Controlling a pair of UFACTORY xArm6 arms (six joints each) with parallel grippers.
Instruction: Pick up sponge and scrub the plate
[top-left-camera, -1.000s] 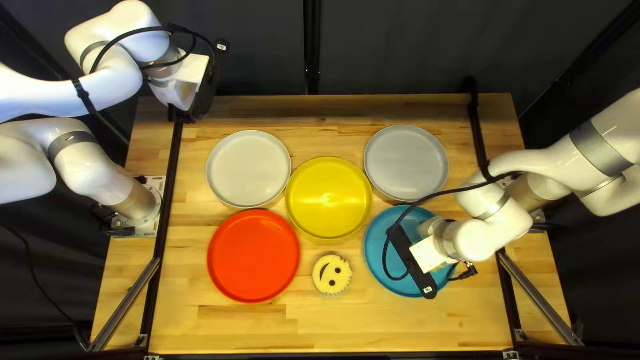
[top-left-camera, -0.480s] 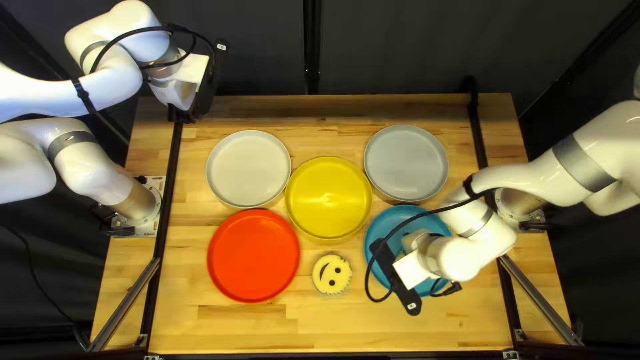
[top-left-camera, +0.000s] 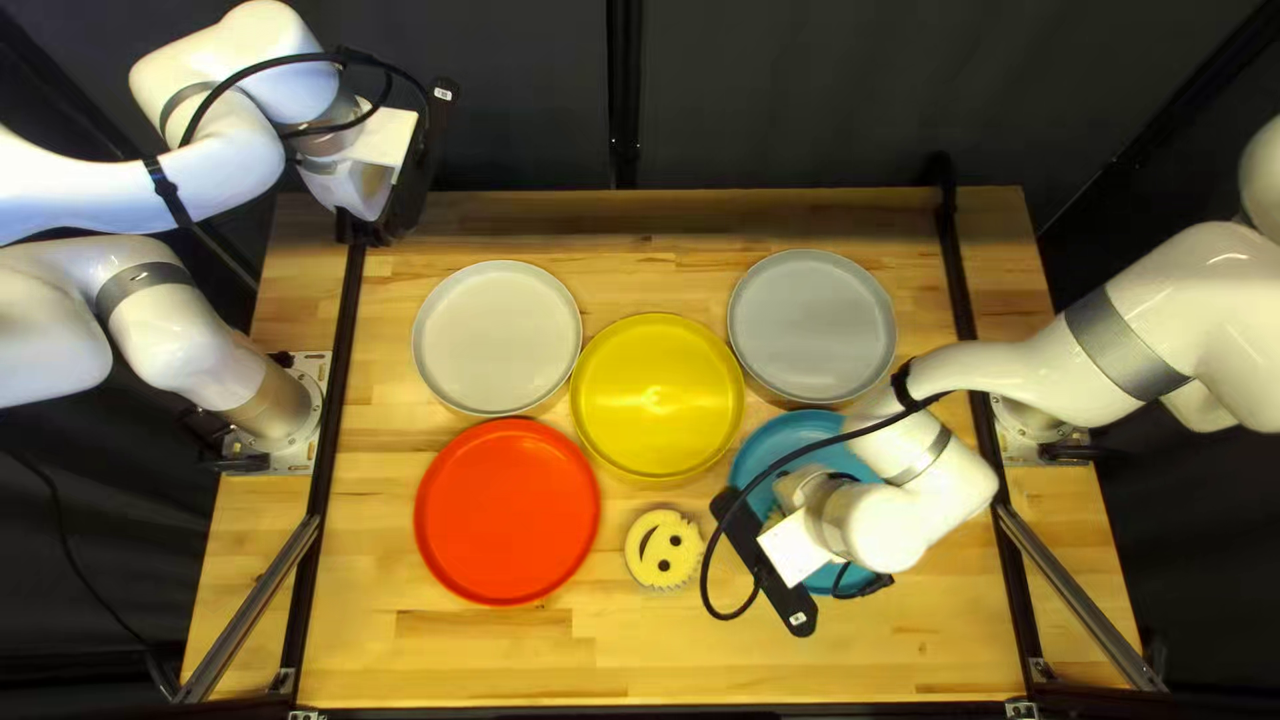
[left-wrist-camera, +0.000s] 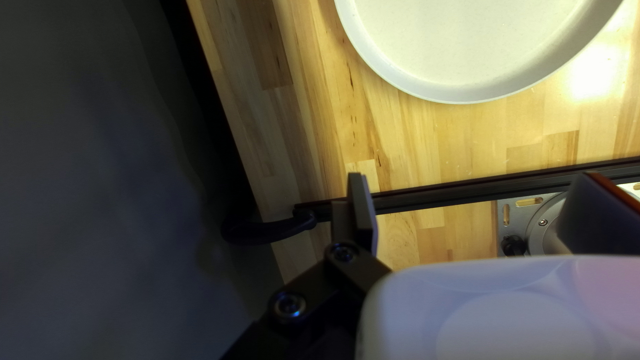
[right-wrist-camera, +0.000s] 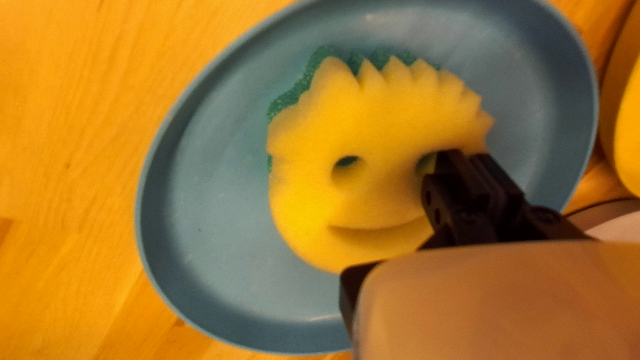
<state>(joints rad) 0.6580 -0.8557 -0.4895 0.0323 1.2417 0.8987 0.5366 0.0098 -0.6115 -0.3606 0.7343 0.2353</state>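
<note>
Top left view, left to right: above the tabletop (top-left-camera: pixel 494 654), laid in pale wood strips, hangs the left tool (top-left-camera: pixel 407 180), whose flat black fingers stand wide apart in the left wrist view with nothing between them. Next come a round off-white plate (top-left-camera: pixel 498 336) with a smooth raised rim and, nearer the camera, a glossy red plate (top-left-camera: pixel 507 511). Then there is a shiny yellow plate (top-left-camera: pixel 658 394), with a disc-shaped smiley sponge (top-left-camera: pixel 663 550), jagged along one edge, on the wood below it. Farther right, a matt grey plate (top-left-camera: pixel 811 326) lies beyond a blue plate (top-left-camera: pixel 790 434). The right tool (top-left-camera: pixel 780 594) is over that blue one; the right wrist view shows its fingers nearly together, pinching a porous yellow sponge (right-wrist-camera: pixel 373 133) beside an eye hole. That foam face, with its spiky crown and rough green layer beneath, is over the blue dish, inside its curved rim.
</note>
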